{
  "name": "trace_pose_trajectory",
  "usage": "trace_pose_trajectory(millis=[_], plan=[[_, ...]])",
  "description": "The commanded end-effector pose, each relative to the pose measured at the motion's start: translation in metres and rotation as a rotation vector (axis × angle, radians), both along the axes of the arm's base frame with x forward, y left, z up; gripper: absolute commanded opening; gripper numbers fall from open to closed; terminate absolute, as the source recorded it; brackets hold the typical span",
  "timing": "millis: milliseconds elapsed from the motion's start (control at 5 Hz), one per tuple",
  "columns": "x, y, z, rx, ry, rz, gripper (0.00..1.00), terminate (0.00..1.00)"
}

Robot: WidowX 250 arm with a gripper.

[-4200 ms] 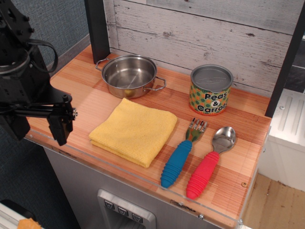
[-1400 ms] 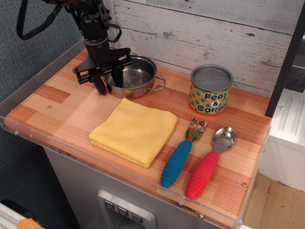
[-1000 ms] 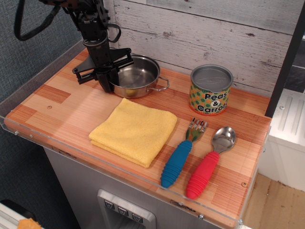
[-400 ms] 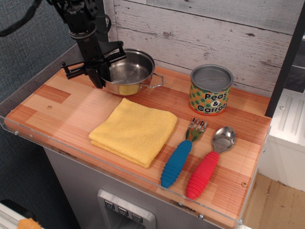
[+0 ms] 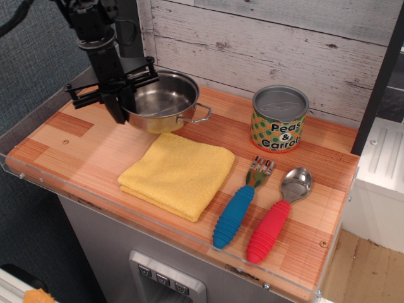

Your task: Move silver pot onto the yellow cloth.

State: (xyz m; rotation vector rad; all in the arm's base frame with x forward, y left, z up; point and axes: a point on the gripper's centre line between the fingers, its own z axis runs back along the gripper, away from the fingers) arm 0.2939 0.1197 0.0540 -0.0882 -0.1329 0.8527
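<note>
The silver pot is a shallow shiny round pot with a wire loop handle on its right side. It hangs tilted a little above the wooden counter at the back left. My gripper is shut on the pot's left rim and carries it. The yellow cloth lies folded flat on the counter, in front of and below the pot. The pot's front edge is just above the cloth's back edge. The pot's left handle is hidden behind my fingers.
A "Peas & Carrots" can stands at the back right. A blue-handled fork and a red-handled spoon lie right of the cloth. A plank wall backs the counter, which has a clear raised rim.
My gripper came from the front left, closed on the pot's left rim, and lifted it. The pot has risen and shifted left and slightly forward.
</note>
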Motion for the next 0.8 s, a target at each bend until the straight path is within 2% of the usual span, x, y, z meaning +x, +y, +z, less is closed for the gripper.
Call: trace_pose_trajectory(millis=[0,200,600], plan=[[-0.014,-0.002,0.016,0.076,0.033,-0.185,0.0,0.0],[-0.017,-0.012,0.01,0.069,0.027,-0.281,0.0,0.0],[-0.022,-0.025,-0.004,0.045,0.005,-0.394,0.0,0.0]])
